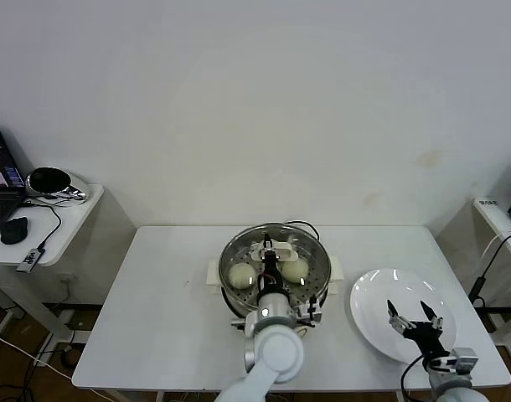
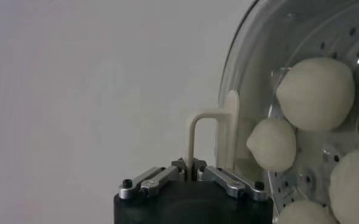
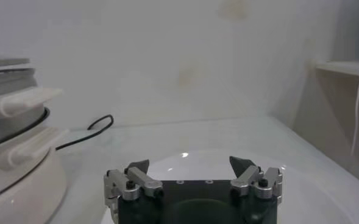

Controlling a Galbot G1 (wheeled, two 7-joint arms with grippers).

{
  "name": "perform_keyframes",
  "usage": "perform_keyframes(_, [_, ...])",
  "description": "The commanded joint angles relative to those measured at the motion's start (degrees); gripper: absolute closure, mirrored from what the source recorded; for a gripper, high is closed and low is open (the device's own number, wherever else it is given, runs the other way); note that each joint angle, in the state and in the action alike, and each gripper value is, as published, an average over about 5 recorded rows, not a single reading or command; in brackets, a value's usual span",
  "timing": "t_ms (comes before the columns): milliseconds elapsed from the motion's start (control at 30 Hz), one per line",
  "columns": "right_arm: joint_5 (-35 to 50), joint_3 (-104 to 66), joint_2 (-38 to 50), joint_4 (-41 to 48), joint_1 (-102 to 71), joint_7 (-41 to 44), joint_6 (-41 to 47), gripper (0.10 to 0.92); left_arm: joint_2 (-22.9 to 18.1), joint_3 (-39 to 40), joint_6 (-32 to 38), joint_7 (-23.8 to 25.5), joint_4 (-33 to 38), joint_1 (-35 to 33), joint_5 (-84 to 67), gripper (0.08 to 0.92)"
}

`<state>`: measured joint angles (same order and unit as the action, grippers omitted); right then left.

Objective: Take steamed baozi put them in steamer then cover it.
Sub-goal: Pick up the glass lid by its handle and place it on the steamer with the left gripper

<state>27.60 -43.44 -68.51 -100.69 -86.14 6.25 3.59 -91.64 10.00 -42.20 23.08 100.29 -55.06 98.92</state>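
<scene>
You have one white bench (image 1: pixel 163 318), with bare surface on its left half and a strip of free room along the near edge. At its middle stands one steamer (image 1: pixel 275 270), and one clear cover (image 2: pixel 261 73) sits on it, its rim lined up with the pot's. To the steamer's right, near but apart, lies one white plate (image 1: pixel 381 306), close to the bench's right and front edges. Through the glass you can count four baozi (image 2: pixel 315 92) in the left wrist view, grouped on the perforated tray; the head view shows only two clearly. Your left claw (image 2: pixel 191 173) is closed on the cover's cream bar handle (image 2: pixel 206 131), above the steamer's centre. Your right claw (image 3: pixel 191 167) hangs over the plate, spread wide, holding nothing.
</scene>
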Motion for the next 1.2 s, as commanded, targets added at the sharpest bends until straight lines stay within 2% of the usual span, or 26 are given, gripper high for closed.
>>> perform_keyframes(33, [0.06, -0.34, 0.4, 0.02, -0.36, 0.02, -0.16, 0.203, -0.06, -0.04, -2.3, -0.35, -0.9, -0.1, -0.96, 0.859])
perform_keyframes(433, [-0.2, -0.04, 0.22, 0.5, -0.22, 0.1, -0.55, 0.203, 0.0, -0.89, -1.88, -2.72, -2.57, -0.43, -1.3, 0.859])
perform_keyframes(933, [-0.26, -0.13, 0.08, 0.42, -0.17, 0.23, -0.51, 0.203, 0.75, -0.69, -1.43, -1.9, -0.07, -1.18, -1.54, 0.859])
perform_keyframes(1033, [-0.27, -0.17, 0.17, 0.43, -0.16, 0.23, -0.52, 0.203, 1.64, -0.02, -1.21, -1.43, 2.16, -1.72, -1.72, 0.823])
perform_keyframes(1200, [-0.26, -0.36, 0.25, 0.49, -0.31, 0.23, -0.58, 0.203, 2.52, 1.25, -1.25, -1.91, 5.04, -3.17, -1.48, 0.681])
